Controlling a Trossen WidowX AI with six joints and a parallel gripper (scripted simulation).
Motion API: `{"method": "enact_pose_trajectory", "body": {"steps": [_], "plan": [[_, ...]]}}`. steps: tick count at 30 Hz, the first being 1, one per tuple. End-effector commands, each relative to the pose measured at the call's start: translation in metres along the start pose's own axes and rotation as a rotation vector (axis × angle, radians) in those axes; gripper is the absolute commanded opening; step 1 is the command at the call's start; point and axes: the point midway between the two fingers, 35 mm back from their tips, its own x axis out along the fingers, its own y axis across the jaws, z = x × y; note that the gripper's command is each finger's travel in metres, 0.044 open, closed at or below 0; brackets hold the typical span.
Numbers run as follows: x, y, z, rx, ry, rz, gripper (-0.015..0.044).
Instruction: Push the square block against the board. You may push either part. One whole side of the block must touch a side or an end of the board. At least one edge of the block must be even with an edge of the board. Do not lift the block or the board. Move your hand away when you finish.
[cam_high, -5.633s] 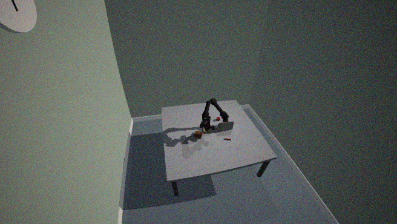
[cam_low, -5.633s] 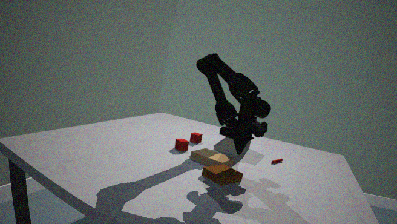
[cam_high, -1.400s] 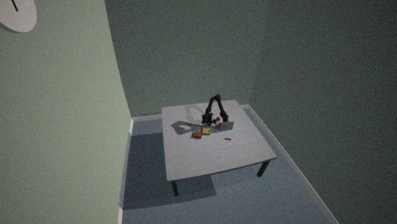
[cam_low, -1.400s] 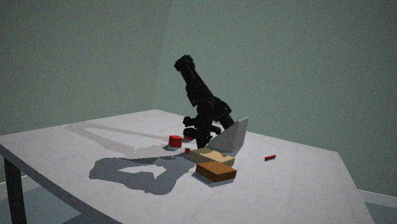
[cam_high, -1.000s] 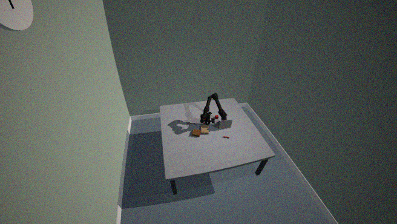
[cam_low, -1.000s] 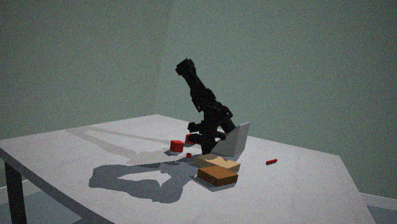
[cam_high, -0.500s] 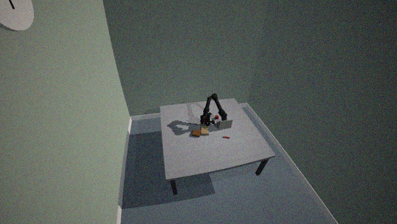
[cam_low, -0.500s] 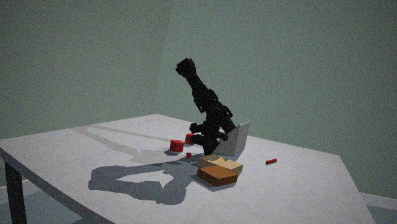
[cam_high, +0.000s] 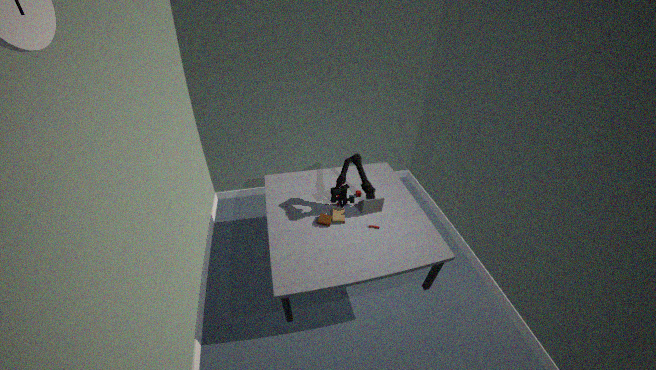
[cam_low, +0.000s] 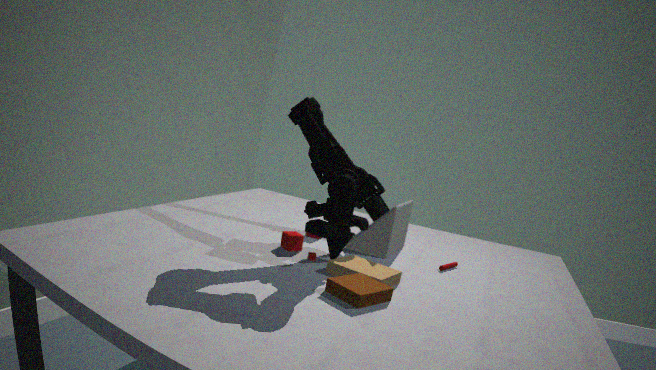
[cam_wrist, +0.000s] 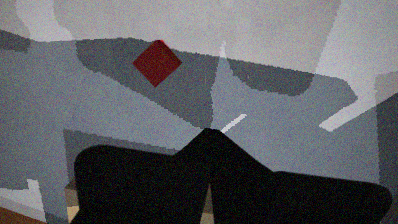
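The orange-brown block (cam_high: 324, 220) (cam_low: 359, 288) (cam_wrist: 15, 217) lies flat on the table, with a squarish top. The pale tan board (cam_high: 338, 216) (cam_low: 372, 269) (cam_wrist: 73, 212) lies flat beside it, on the arm's side. The two look very close and at an angle to each other; whether they touch cannot be told. My gripper (cam_high: 342, 205) (cam_low: 334, 256) (cam_wrist: 210, 135) is shut and empty, pointing down at the board's far side, low over the table. Its fingers hide much of the board in the wrist view; contact with the board is unclear.
A red cube (cam_high: 358, 193) (cam_low: 292, 241) stands near the arm. A smaller red cube (cam_low: 312, 256) (cam_wrist: 157, 63) lies near the gripper. A grey wedge (cam_high: 372, 205) (cam_low: 385, 234) stands beside the arm and board. A red stick (cam_high: 374, 227) (cam_low: 448, 266) lies farther off.
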Motion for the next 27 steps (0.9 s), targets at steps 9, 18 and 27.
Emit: {"method": "enact_pose_trajectory", "body": {"steps": [9,18,27], "plan": [[0.001,-0.002,0.02,-0.004,-0.01,-0.001,0.0],[-0.054,-0.002,0.018,-0.004,-0.011,-0.002,0.0],[-0.054,-0.002,0.016,-0.16,-0.011,-0.002,0.0]]}}
